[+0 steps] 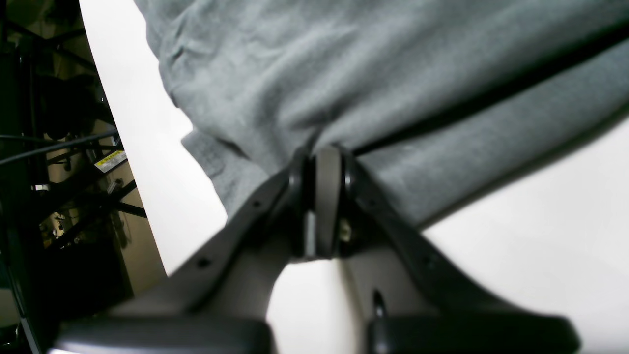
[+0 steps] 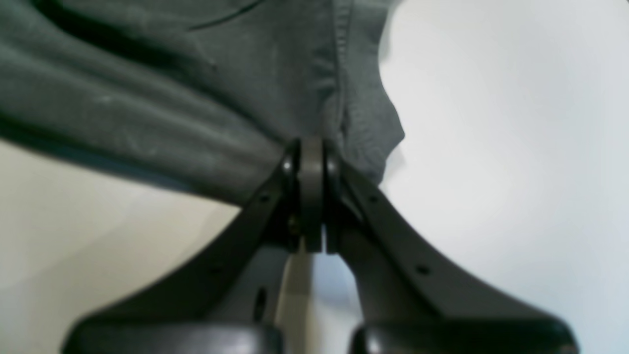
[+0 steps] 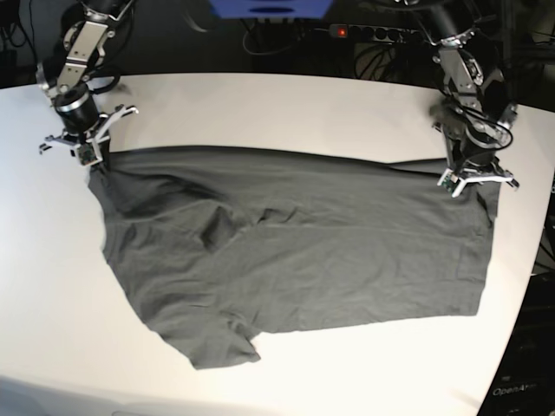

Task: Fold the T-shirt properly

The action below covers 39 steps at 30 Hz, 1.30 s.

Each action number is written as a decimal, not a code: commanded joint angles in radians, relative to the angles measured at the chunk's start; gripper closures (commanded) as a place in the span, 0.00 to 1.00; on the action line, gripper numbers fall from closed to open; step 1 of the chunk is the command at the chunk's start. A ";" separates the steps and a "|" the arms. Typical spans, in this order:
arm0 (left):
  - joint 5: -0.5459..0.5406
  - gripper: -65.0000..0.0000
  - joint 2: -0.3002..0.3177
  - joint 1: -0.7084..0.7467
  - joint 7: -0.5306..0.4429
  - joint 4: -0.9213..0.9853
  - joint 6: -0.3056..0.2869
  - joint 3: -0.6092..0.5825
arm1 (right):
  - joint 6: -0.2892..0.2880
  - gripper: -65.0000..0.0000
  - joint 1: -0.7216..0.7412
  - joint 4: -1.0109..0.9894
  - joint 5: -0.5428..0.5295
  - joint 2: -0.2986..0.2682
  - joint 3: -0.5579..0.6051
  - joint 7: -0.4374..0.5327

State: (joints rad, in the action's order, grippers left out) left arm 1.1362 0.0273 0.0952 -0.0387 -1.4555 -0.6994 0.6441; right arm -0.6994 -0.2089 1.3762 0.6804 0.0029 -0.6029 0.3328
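A: Where is the T-shirt (image 3: 295, 251)?

B: Spread across the white desk (image 3: 286, 104), stretched between the two claws. The right claw (image 3: 89, 156) has one far corner, and the left claw (image 3: 469, 179) has the other far corner. The rest of the cloth lies on the desk on the near side of both claws, wrinkled, with one sleeve poking out at the near edge, well away from either claw.

A: Are the claws really gripping it?

B: Yes. In the right wrist view the right claw (image 2: 311, 147) has its pads pressed together, with the grey T-shirt (image 2: 196, 108) bunched right at the tips and a hemmed edge hanging just beside them. In the left wrist view the left claw (image 1: 322, 157) is likewise clamped on the T-shirt (image 1: 368, 73), the fabric fanning out from the tips.

A: Is the edge between them taut?

B: Fairly straight, with a slight ridge rising near the left claw. Folds run from the right claw toward the middle.

A: Anything else in view?

B: A power strip (image 3: 377, 32) with a red light, beyond the desk, behind the left claw.
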 commanded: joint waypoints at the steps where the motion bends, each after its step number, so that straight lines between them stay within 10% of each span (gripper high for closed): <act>1: 0.006 0.95 0.006 -0.002 0.004 -0.011 0.001 0.004 | 0.004 1.00 -0.014 0.006 0.026 -0.008 -0.009 -0.042; 39: 0.005 0.95 -0.088 0.084 0.001 -0.098 0.001 0.018 | 0.001 1.00 -0.045 -0.031 0.028 0.007 -0.191 0.032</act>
State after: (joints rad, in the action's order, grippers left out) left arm 1.1408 -0.0578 0.1783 -0.0364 -1.5433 -0.6800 0.6651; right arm -0.6865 -0.2420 1.3399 0.6735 0.0124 -0.7898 0.4007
